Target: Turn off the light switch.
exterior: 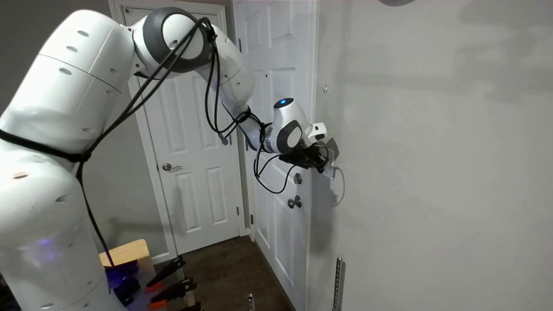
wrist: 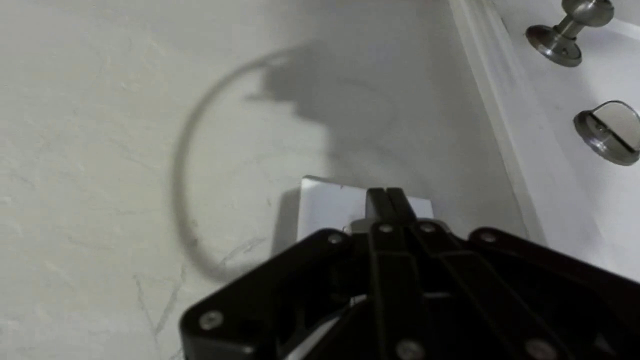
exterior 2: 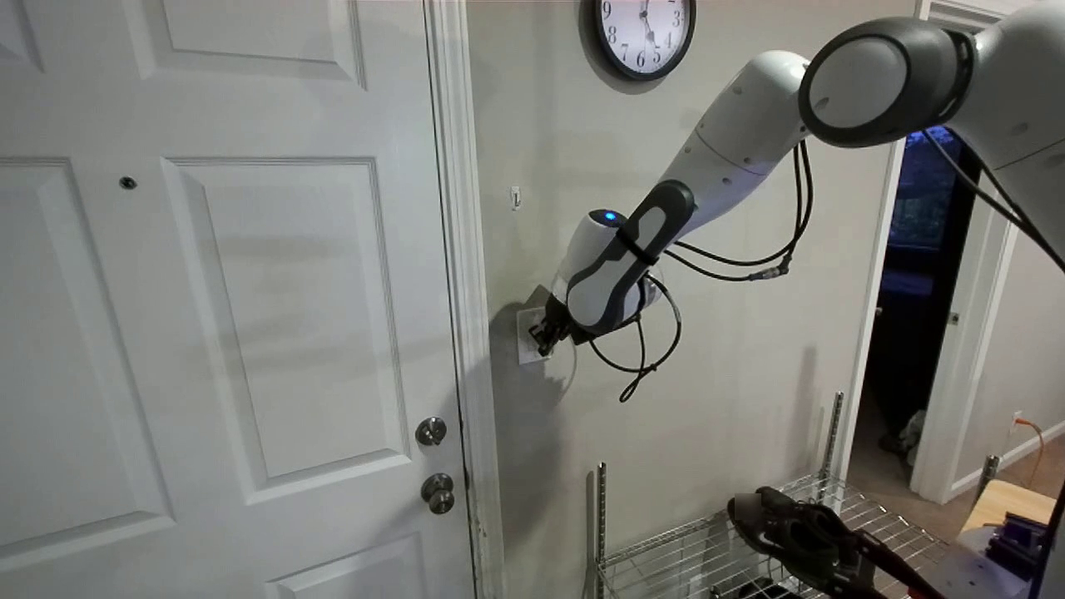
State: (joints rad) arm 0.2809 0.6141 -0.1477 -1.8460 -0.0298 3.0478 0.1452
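Nearest in the wrist view, the end effector (wrist: 387,193) is fully narrowed, its two fingertips meeting. Right behind them, partly covered, the white light switch (wrist: 325,207) sits on the wall (wrist: 100,150); whether they touch it, I cannot tell. Farther off stands a white door (wrist: 615,215) with a deadbolt (wrist: 601,141) and a round doorknob (wrist: 591,11).

My gripper (wrist: 386,192): black | my arm (exterior: 82,103): white with dark grey bands | my indicator light (exterior: 283,102): blue | light switch (wrist: 330,206): white | door (exterior 2: 291,308): white | doorknob (exterior 2: 437,493): silver | wall (exterior: 436,172): pale grey | clock (exterior 2: 641,37): black-rimmed, white-faced, black-numbered | floor (exterior: 220,268): dark brown
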